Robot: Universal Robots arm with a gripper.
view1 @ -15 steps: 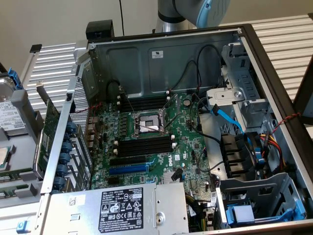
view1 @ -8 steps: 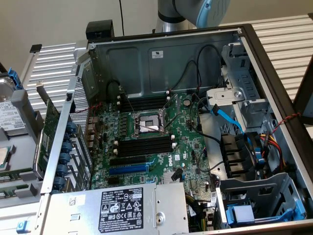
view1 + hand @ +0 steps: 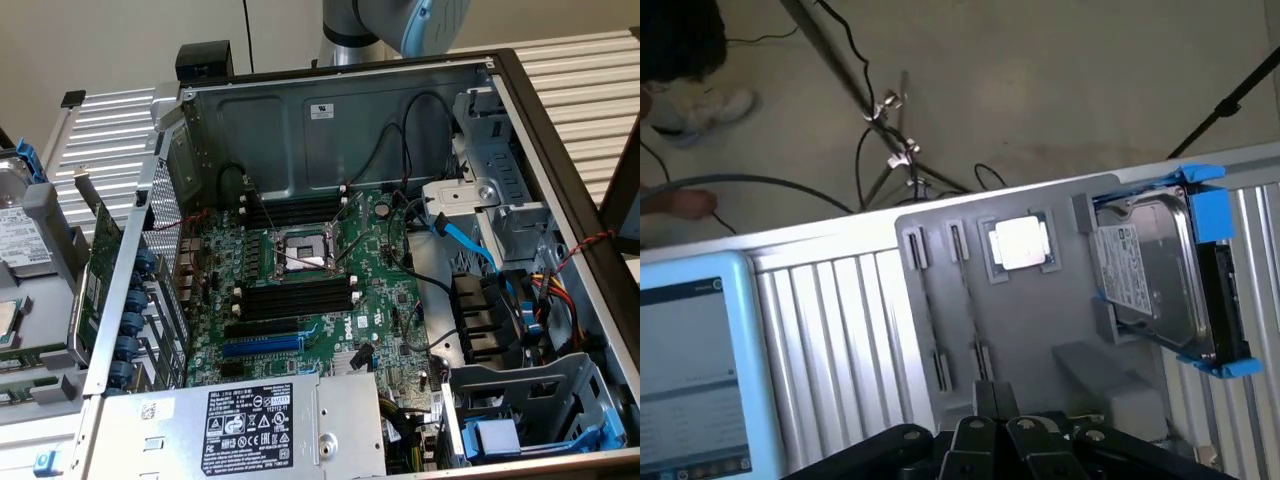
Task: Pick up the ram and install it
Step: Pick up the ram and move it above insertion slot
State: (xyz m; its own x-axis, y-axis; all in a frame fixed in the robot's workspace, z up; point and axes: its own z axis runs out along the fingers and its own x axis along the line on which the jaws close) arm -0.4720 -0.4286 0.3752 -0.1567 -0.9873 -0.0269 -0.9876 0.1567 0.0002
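Ram (image 3: 970, 300) edge-up, lengthwise toward tool (image 3: 986, 392)

The motherboard (image 3: 372, 300) lies inside the case (image 3: 300, 130); the hard drive (image 3: 1160, 270) rests on the tray (image 3: 1040, 320).

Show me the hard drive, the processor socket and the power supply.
hard drive (image 3: 1160, 270), wrist view, on its silver top cover.
processor socket (image 3: 300, 255), exterior view, on the middle of its metal frame.
power supply (image 3: 350, 410), exterior view, on its bare grey lid.
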